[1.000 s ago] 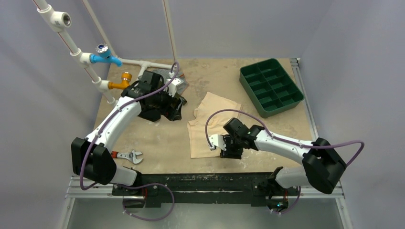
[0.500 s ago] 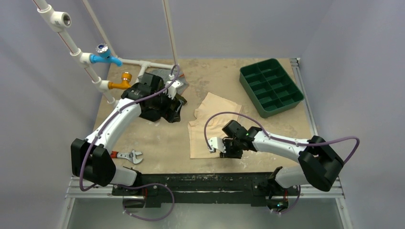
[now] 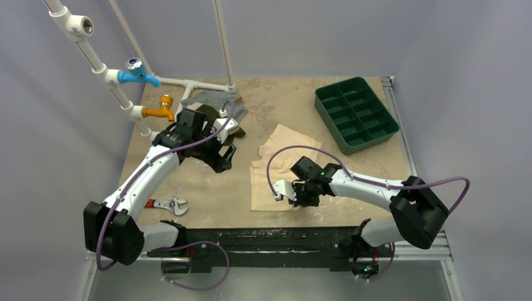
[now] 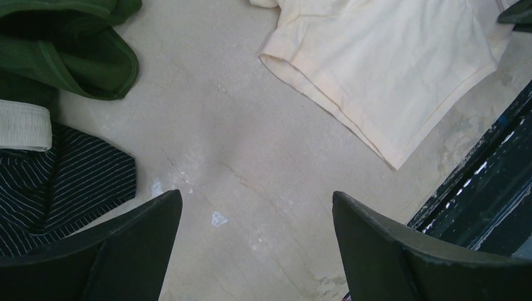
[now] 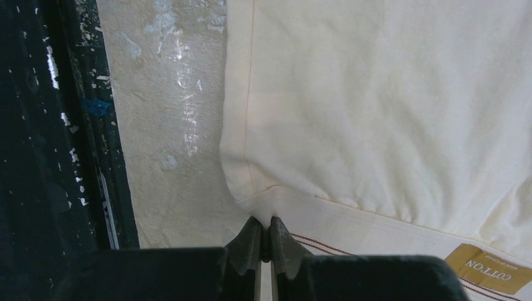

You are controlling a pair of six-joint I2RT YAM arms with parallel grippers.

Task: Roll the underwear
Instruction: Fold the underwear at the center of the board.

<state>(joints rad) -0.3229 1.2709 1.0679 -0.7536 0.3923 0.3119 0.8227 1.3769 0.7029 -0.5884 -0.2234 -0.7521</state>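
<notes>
The pale beige-peach underwear (image 3: pixel 276 160) lies spread on the table near its front middle. It fills the right wrist view (image 5: pixel 389 106), where the waistband with thin red lines and a tan "COTTON" label runs along the bottom. My right gripper (image 5: pixel 263 221) is shut on the waistband's corner, the cloth puckered between its tips; from above it (image 3: pixel 300 195) sits at the garment's near right corner. My left gripper (image 4: pixel 257 207) hangs open over bare table, left of the underwear (image 4: pixel 389 63), nothing between its fingers.
A green divided tray (image 3: pixel 355 113) stands at the back right. An olive-green garment (image 4: pixel 69 44) and a grey striped garment (image 4: pixel 56 188) lie by the left gripper. A wrench (image 3: pixel 170 204) lies front left. White pipes with valves (image 3: pixel 135 75) cross the back left. The black front rail (image 5: pixel 56 125) is close.
My right gripper has closed on the waistband corner. The left arm has pulled back from the dark garments toward the table's front, uncovering the striped one.
</notes>
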